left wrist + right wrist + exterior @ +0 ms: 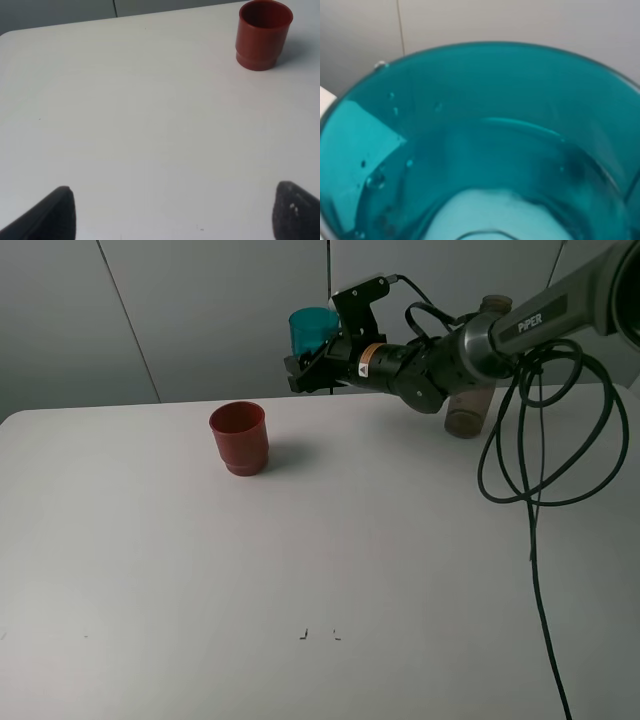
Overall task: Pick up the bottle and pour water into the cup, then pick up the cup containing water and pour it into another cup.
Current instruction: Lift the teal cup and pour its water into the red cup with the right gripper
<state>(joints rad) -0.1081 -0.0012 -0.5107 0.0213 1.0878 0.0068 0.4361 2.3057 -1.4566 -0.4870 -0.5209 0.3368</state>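
The right fingers point(303, 370) are clamped on the teal cup point(313, 328), which hangs clear of the table point(150, 570); it sits roughly upright, beyond and to the right of the red cup point(238, 438) in the high view, and not over it. The right wrist view looks at a slant into the teal cup; droplets cling to its inner wall and a curved line low down looks like a water surface, though how much it holds I cannot tell. The left fingers point(55, 215) are spread wide apart and empty, high over the table, well apart from the red cup. The bottle point(468, 412) stands on the table behind the right arm point(440, 365), partly hidden by it.

This looks like the 2nd pour, cup into cup, with the carry not yet finished. I see 4 ways it could go wrong:

- Tipping before the teal lip is above the red mouth would put water on the table.
- Tipping too quickly could throw the stream past the far rim, since the red mouth is a small target.
- The teal sides are smooth, tapered and possibly wet; a loose clamp could let the cup slide or twist during the tilt.
- The red cup stands free and looks light; a low approach could knock it over, and a swing of the arm or its hanging cable point(530, 490) could catch the bottle.
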